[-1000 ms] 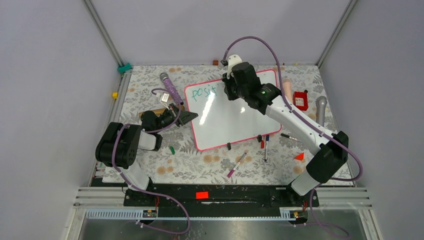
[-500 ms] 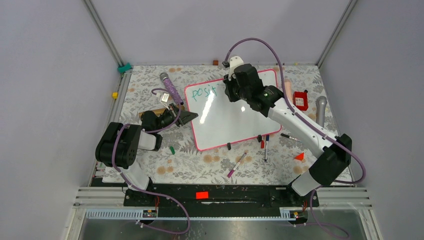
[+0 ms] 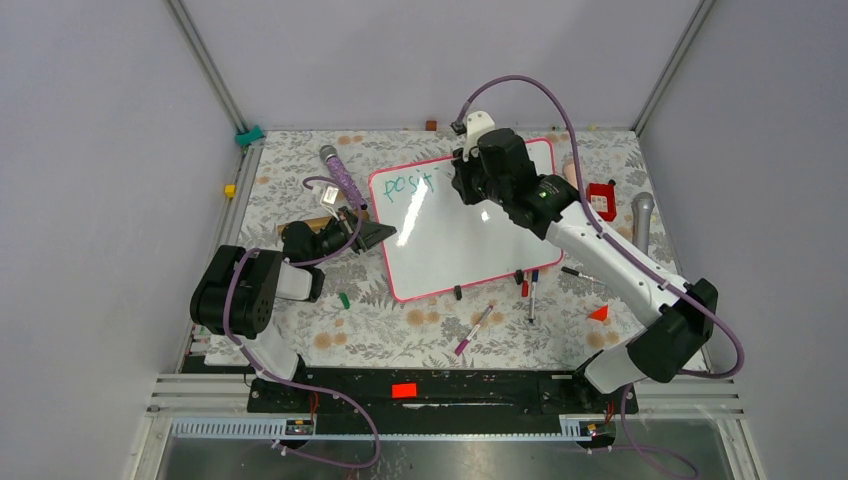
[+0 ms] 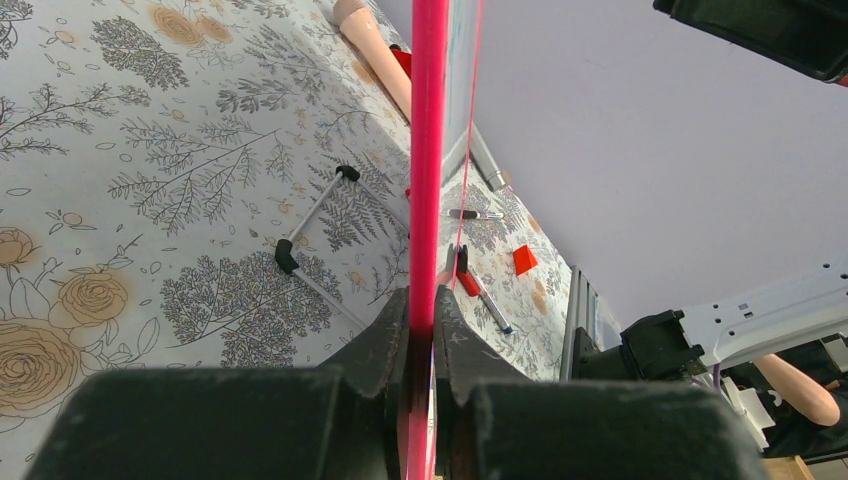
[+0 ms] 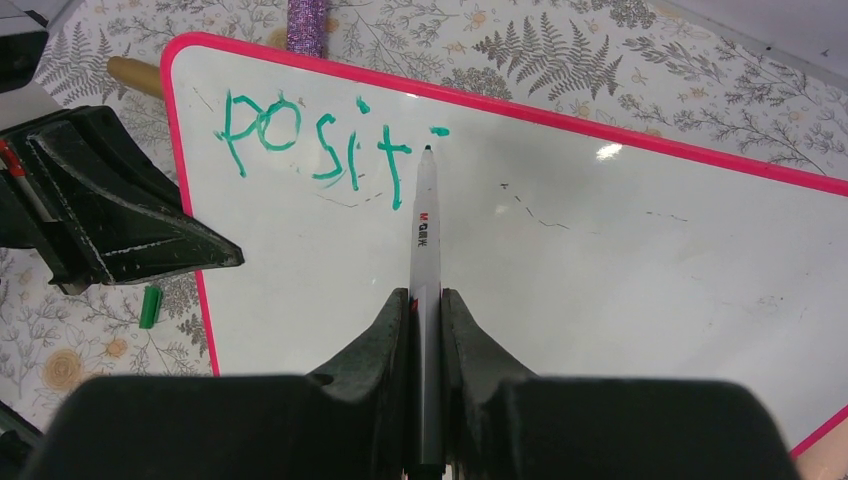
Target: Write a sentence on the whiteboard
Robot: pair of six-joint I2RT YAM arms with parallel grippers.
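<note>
Board (image 3: 470, 235) lies mid-surface, toward the far edge. Its left edge is pinched by the closed left end effector (image 4: 421, 312), probably to steady it. Marker (image 5: 422, 230) is clamped in the closed right end effector (image 5: 425, 300), tip set just right of green "posit" (image 5: 310, 150), ready for the next letter.

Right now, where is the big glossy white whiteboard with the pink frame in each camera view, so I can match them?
Top external: the large glossy white whiteboard with the thin pink frame lies tilted at the picture's centre.
Left wrist: the whiteboard is edge-on, a pink vertical stripe up the middle.
Right wrist: the whiteboard fills most of the picture.
Shared landmark: the black left gripper, jaws shut on the board's left edge.
</note>
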